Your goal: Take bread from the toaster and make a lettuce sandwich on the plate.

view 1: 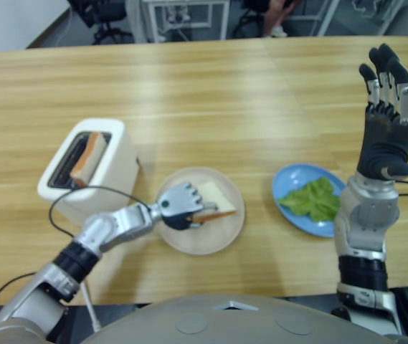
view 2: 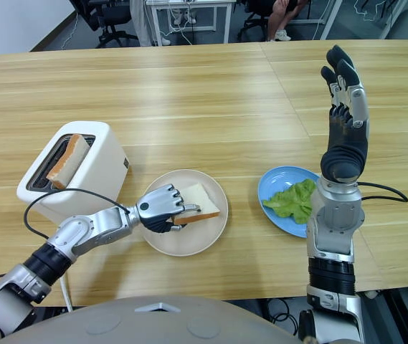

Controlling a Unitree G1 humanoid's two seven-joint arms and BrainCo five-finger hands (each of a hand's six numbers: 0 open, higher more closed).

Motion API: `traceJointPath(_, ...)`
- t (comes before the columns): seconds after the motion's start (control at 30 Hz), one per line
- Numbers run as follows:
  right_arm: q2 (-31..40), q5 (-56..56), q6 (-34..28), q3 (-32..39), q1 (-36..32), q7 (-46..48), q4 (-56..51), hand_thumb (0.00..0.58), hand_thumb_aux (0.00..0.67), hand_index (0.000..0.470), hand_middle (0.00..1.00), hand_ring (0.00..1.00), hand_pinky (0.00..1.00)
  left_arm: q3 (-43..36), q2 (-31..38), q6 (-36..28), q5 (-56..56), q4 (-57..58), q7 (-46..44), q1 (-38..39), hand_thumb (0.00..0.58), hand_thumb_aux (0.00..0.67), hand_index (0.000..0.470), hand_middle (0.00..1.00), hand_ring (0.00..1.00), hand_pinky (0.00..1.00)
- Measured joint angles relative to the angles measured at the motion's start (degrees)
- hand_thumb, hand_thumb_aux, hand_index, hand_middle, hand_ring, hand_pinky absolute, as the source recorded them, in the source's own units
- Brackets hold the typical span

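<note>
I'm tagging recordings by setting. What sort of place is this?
Likely an office or lab rather than a kitchen: office chairs and white desk frames stand behind the long wooden table holding the toaster.

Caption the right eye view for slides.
Left hand holds white bread slice on round beige plate; right hand raised open.

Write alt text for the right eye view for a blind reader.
The robot's left hand grips a bread slice on a beige plate. A white toaster holding another slice stands to the left; on the right, the open right hand is raised beside a blue plate of lettuce.
</note>
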State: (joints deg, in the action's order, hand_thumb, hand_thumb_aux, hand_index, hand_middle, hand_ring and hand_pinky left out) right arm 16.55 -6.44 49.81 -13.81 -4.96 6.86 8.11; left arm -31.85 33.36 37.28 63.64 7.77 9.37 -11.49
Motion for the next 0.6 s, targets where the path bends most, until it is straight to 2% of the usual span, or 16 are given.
traceJointPath(0.4,0.31,-0.22,-0.53,-0.23,0.32,0.19,1.35,0.0,0.0,0.0,0.0,0.0,0.0,1.55,1.21,-1.02,-7.08,-2.62,-7.28,2.38,0.0,0.0,0.0,0.0,0.0,0.0)
traceJointPath(0.53,1.38,-0.21,-0.67,-0.8,0.25,0.3,1.2,0.0,0.0,0.0,0.0,0.0,0.0,6.92,0.94,-2.41,-14.44,-7.97,-7.83,2.87,0.0,0.0,0.0,0.0,0.0,0.0)
traceJointPath(0.6,2.81,0.05,-1.13,-2.62,0.14,0.28,-0.26,0.0,0.0,0.0,0.0,0.0,0.0,12.07,-0.91,-3.88,-20.75,-11.83,-7.54,2.68,0.0,0.0,0.0,0.0,0.0,0.0)
